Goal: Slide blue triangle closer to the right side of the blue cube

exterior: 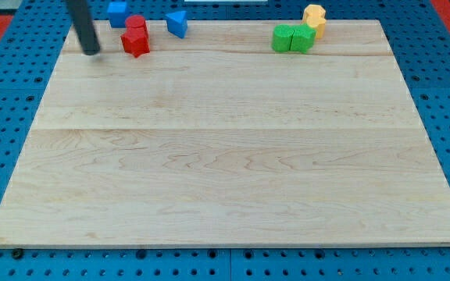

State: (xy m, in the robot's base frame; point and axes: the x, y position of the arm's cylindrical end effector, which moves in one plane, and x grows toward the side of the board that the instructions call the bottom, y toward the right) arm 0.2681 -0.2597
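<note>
No container is seen; every block lies loose on the pale wooden board (225, 156), which rests on a blue perforated table (6, 94). A red strip of floor is glimpsed at the view's top right corner.

The blocks are gathered along the board's 12 o'clock edge. The small blue cube (117, 13) is set at about 11 o'clock, at the very edge. Just below it, at its 5 o'clock, two red blocks (136, 35) of unclear shape are pressed together, the upper one close beside the cube. The blue triangle block (178, 23) is found at the cube's 3 o'clock, apart from it, and a little to the 2 o'clock side of the red pair, not touching. Well apart, near 1 o'clock on the board, two green blocks (293, 37) are joined side by side, with a yellow block (314, 19) touching them at their 1 o'clock.

No fingers are carried by the arm, only a dark rod; my tip (91, 52) is placed on the board at the cube's 7 o'clock, at the red pair's 9 o'clock, clear of all blocks.

The board from centre to 6 o'clock is left open.
</note>
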